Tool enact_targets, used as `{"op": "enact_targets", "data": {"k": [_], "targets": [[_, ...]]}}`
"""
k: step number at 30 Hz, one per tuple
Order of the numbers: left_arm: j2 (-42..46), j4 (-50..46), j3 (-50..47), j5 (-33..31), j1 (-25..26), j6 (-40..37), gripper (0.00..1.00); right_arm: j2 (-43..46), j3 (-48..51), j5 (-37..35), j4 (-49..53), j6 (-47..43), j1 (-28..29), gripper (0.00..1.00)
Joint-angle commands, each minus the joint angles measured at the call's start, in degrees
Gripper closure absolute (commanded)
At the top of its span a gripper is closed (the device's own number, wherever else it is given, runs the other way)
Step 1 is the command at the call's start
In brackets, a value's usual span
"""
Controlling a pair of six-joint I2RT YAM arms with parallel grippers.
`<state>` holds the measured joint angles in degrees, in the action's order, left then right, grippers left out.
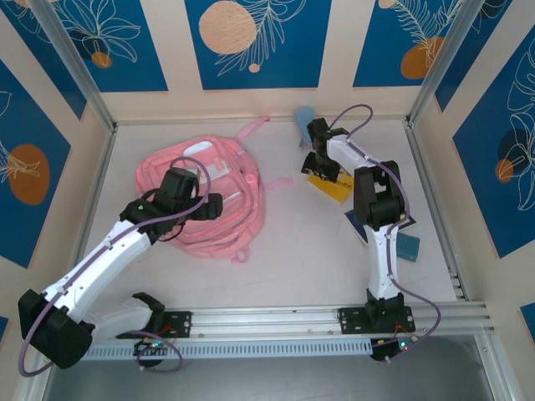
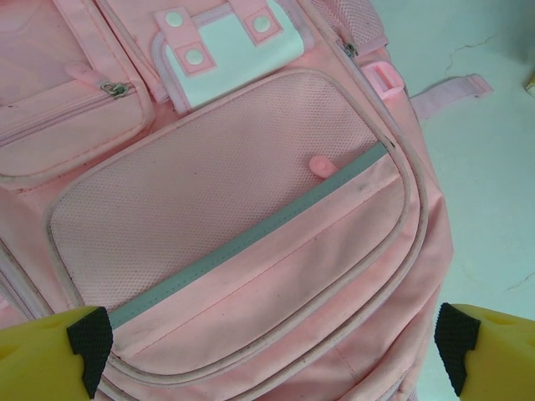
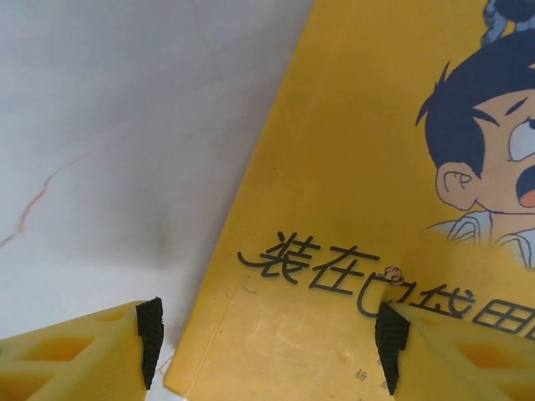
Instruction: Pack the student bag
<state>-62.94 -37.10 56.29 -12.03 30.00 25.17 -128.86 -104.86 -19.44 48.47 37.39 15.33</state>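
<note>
White tabletop [image 1: 292, 259], blue leaf-print walls [image 1: 259, 42]: pink backpack [image 1: 238, 196] left of centre under the spread left gripper [image 2: 272, 342]; the right gripper [image 3: 269, 338], also spread, straddles the edge of a yellow book [image 3: 351, 167] and should centre before pinching.

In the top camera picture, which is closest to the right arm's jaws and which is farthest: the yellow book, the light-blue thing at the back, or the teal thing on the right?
From the right gripper:
1. Yellow book, right under the jaws.
2. Light-blue thing, behind it by the back wall.
3. Teal thing, toward the arm's base, on the right side.
</note>
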Motion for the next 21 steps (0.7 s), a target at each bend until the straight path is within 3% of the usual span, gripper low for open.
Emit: {"op": "enact_targets", "data": {"k": [1,10,21], "targets": [[0.36,-1.04,-0.40,0.85,-0.56,0.06,0.00,-2.07,-1.66,4.89,3.10,-0.81,-0.43,0.30],[-0.43,-0.71,0.00,2.31,-0.56,0.00,0.00,-2.16,2.65,8.82,6.69,-2.85,-0.27,0.33],[-3.29,0.18,1.14,4.72,-0.60,0.18,0.00,7.54,19.03,14.08,2.24,-4.43,1.87,0.36]]}}
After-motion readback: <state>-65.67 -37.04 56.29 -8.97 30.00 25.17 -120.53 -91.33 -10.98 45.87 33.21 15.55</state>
